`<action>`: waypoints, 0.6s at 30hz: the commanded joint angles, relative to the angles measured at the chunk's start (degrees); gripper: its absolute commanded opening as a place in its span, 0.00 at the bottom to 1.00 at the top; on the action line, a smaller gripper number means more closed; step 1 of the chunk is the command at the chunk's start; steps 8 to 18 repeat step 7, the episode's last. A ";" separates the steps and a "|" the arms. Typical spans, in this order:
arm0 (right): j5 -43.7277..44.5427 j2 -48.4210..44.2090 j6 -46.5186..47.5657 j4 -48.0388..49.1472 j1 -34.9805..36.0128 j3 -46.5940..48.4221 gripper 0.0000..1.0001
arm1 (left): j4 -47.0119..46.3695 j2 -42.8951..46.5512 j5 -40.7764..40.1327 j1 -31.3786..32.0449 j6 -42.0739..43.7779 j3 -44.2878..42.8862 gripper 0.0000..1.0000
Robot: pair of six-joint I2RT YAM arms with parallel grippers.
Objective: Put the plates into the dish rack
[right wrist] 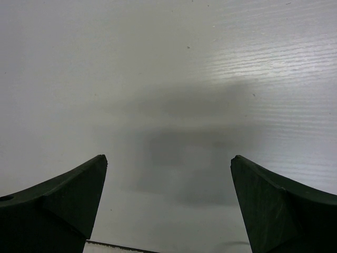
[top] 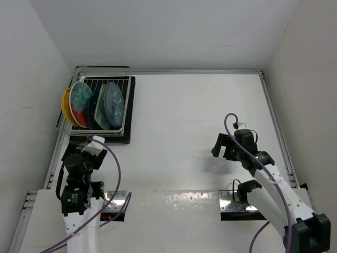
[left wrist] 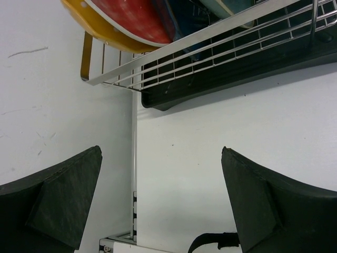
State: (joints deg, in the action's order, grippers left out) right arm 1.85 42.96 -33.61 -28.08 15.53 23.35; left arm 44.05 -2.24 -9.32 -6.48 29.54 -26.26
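Left gripper point(left wrist: 160, 158): spread wide, gripping nothing, dark fingers point(left wrist: 58, 200) well apart above bare white table point(left wrist: 221, 153). Just ahead of the fingertips, without touching them: the near end of the dish rack point(left wrist: 210, 36), silver wire rails and bars over a black tray point(left wrist: 242, 71). Inside the rack, five plates point(top: 97, 103) standing on edge in a row across it. Ahead and to the left of this gripper, outermost toward the side wall point(top: 31, 79), the yellow-orange plate point(left wrist: 97, 25). Next to it the red-rimmed plate point(left wrist: 138, 18), its teal centre showing from above, then the dark blue plate point(left wrist: 184, 15). Beyond those, ahead and to the right, two blue-green plates point(top: 113, 103) close together; cannot tell which is the dark teal one and which the pale green. Behind the gripper, a purple cable point(top: 118, 176) looping down along the arm. Right gripper point(right wrist: 168, 166): likewise spread wide and holding nothing, its fingers over plain table with only a soft shadow point(right wrist: 184, 153) ahead of the tips. From this gripper, rack and plates well apart, far to its left and further from the arm bases, in the table's far left corner.
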 commanded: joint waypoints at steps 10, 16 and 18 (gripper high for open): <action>-1.50 -2.79 1.17 1.79 0.29 -1.64 1.00 | -2.30 0.48 1.68 -0.73 0.34 0.77 1.00; -1.50 -2.79 1.17 1.79 0.29 -1.64 1.00 | -2.30 0.48 1.68 -0.73 0.34 0.77 1.00; -1.50 -2.79 1.17 1.79 0.29 -1.64 1.00 | -2.30 0.48 1.68 -0.73 0.34 0.77 1.00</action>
